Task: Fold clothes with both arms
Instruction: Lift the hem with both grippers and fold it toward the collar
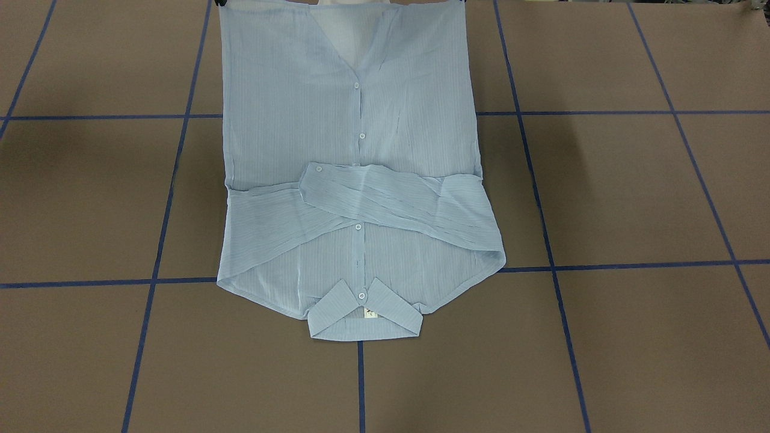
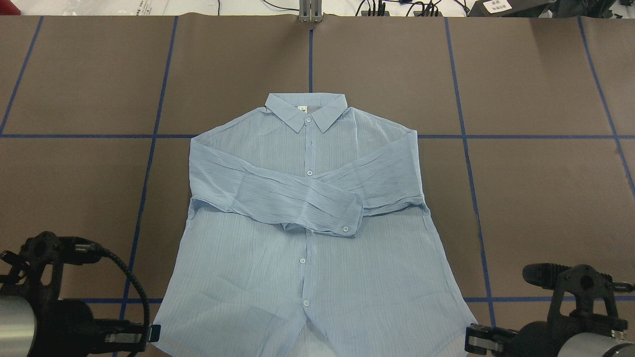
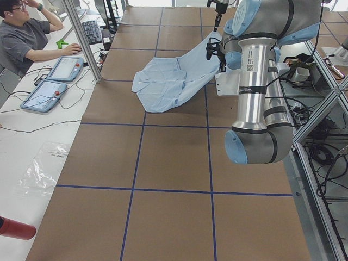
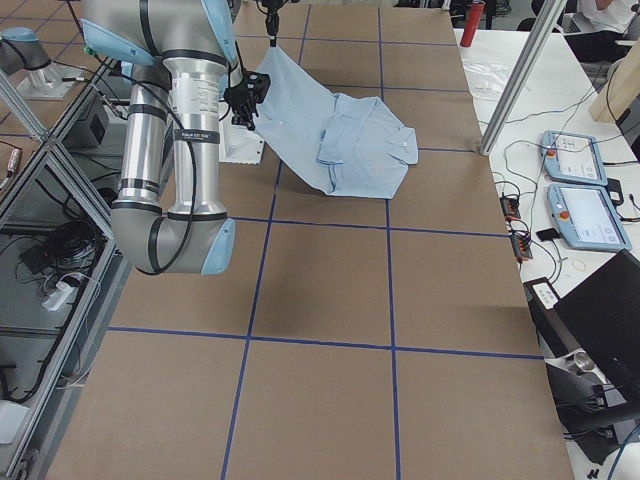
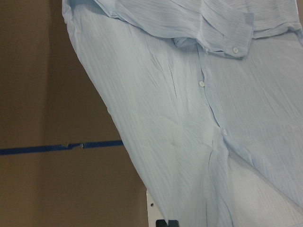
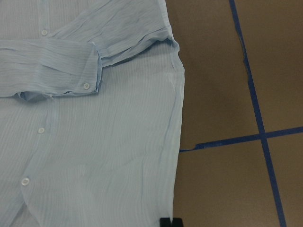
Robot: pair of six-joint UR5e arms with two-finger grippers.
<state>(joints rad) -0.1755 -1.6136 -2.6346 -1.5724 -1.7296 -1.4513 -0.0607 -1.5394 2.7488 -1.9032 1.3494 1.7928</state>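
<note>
Shirt hem first, since it is nearest the robot: each near corner of it goes up to a pincer. The left pincer has the near-left corner and the right pincer the near-right one. I can barely see the jaws themselves. Only dark tips show at the bottom edge of each wrist view. Still, both side views show the hem raised off the tabletop and sloping up to the pincers. From that I judge both closed tight on cloth, with nothing else in them.

I read the two corner grips, set well apart, as a way to keep the hem stretched flat so the lower half can be carried over as one panel. The cloth between them looks fairly smooth, with a slight sag at the button placket.

Further out, the body comes down onto the tabletop. Both sleeves lie folded across the chest, with the cuff of the upper one ending right of the placket. Tucking them in keeps them from trailing when the hem travels. Furthest away is the collar, flat and buttoned, lying across a blue tape line that runs away from the robot.

So the shirt reaches from the pincers at its near edge out to the middle of the tabletop. My guess is that the next move carries the hem towards the collar.
</note>
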